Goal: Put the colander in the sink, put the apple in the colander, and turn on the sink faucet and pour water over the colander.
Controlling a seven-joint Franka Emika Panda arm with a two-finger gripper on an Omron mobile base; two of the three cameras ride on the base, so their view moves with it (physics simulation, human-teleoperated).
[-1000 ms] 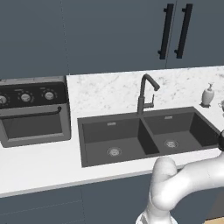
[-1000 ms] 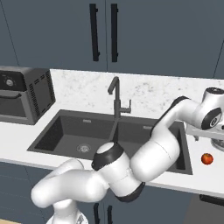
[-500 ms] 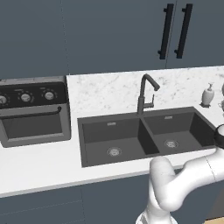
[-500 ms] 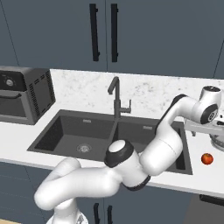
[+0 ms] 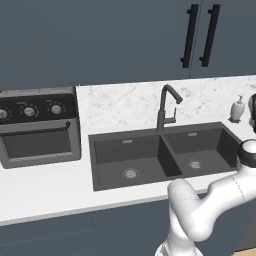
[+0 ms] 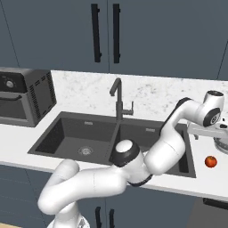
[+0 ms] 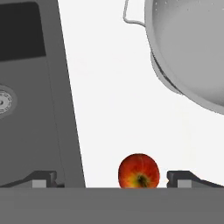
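Swinging slightly left, my wide-open, empty gripper [image 7: 111, 179] hovers; colander [image 7: 192, 52] at 1 o'clock looks light, rigid; I'd pinch its rim.

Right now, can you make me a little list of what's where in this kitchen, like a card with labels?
colander: on the white counter, right of the sink, empty
apple: on the counter beside the colander, not touching it
sink: both basins empty
faucet: behind the divider between the basins, no water running
gripper: open, over the counter above the apple and colander, holding nothing
oven: on the counter left of the sink
soap dispenser: behind the sink's right end
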